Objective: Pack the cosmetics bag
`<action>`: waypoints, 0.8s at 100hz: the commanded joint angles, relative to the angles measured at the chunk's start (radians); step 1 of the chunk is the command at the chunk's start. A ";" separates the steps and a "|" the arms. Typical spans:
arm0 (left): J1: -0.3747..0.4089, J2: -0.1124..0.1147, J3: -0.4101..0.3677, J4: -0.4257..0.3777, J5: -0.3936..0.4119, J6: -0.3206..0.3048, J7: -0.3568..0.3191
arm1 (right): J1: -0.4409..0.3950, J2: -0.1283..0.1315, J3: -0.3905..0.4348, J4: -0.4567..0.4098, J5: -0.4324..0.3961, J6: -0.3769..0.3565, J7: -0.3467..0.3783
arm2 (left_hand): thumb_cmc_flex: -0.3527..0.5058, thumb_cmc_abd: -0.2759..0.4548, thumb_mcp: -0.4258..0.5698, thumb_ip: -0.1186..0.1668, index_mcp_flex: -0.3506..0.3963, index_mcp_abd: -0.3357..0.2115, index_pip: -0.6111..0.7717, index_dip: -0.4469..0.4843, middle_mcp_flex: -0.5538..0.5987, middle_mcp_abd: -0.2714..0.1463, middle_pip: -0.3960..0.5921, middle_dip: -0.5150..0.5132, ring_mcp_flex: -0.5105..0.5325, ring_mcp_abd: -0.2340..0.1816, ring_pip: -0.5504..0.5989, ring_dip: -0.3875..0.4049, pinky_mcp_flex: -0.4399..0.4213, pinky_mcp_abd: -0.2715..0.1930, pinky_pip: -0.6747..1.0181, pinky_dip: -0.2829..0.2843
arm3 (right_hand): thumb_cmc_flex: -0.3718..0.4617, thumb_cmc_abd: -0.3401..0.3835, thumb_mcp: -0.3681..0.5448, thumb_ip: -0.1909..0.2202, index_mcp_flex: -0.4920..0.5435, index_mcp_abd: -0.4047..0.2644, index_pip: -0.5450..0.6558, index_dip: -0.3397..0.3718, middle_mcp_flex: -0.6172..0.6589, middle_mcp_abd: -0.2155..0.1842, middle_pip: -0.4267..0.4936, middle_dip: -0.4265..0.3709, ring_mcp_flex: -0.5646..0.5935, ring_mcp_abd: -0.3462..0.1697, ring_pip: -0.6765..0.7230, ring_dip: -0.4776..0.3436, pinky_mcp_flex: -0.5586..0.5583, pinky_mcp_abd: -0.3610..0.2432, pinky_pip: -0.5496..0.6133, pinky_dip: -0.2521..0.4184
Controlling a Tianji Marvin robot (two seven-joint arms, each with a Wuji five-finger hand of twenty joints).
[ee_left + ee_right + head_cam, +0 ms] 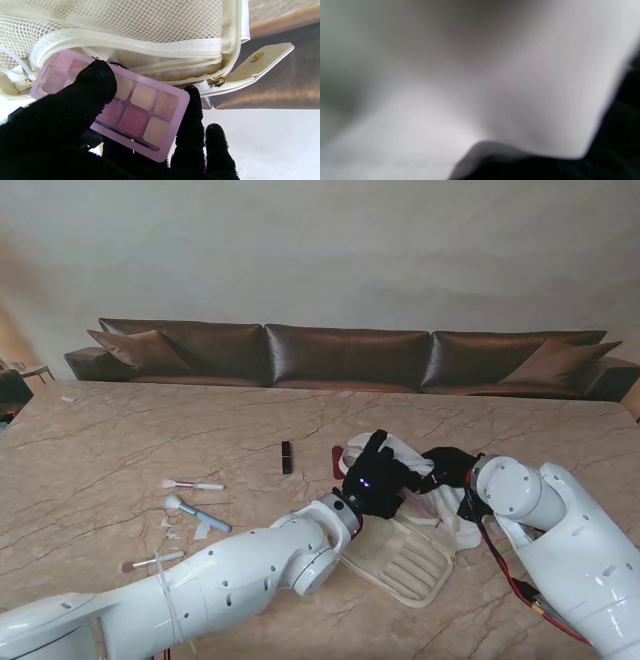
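palette (140,110) in left hand (75,130), at bag (150,42) opening

Both arms (230,575) were glossy white shells with small dark screw holes. Black fuzzy gloves covered the left hand (375,480) and right hand (450,467). A red cable (510,575) ran along the right arm (570,530).

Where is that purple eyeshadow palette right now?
The eyeshadow palette is pinched in the left hand, one end already tucked into the mesh pocket of the cream cosmetics bag, which lies open right of centre on the table.
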 commanded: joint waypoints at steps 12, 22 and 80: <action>-0.003 -0.010 0.007 -0.013 0.005 -0.019 0.002 | -0.013 -0.012 -0.014 0.006 0.008 -0.010 0.002 | -0.041 0.044 0.072 0.064 -0.075 0.060 -0.114 0.055 -0.206 0.012 0.080 -0.214 -0.162 -0.097 -0.117 -0.052 -0.012 0.008 -0.093 0.013 | 0.082 0.075 0.097 0.004 0.056 -0.161 0.031 -0.028 0.045 -0.012 -0.002 -0.006 0.080 -0.036 0.048 -0.005 0.033 -0.007 0.055 -0.001; -0.002 -0.011 0.007 -0.007 0.003 -0.017 0.005 | -0.015 -0.012 -0.013 0.005 0.007 -0.011 0.003 | -0.093 0.082 0.125 0.089 -0.136 0.108 -0.193 0.086 -0.310 0.040 0.099 -0.445 -0.216 -0.100 -0.139 -0.089 -0.015 0.002 -0.134 0.022 | 0.081 0.075 0.097 0.004 0.053 -0.163 0.028 -0.030 0.045 -0.012 -0.001 -0.006 0.080 -0.037 0.049 -0.005 0.034 -0.007 0.055 -0.001; 0.059 0.050 -0.085 -0.082 -0.018 -0.002 -0.012 | -0.033 -0.010 0.011 -0.006 0.019 -0.001 0.016 | -0.003 0.165 0.064 0.084 -0.194 0.115 -0.194 0.106 -0.423 0.083 0.028 -0.598 -0.234 -0.112 -0.161 -0.173 -0.014 0.020 0.105 0.098 | 0.070 0.064 0.135 0.019 0.070 -0.157 0.029 -0.027 0.046 -0.003 -0.007 -0.010 0.076 -0.011 0.029 -0.015 0.015 0.009 0.050 -0.001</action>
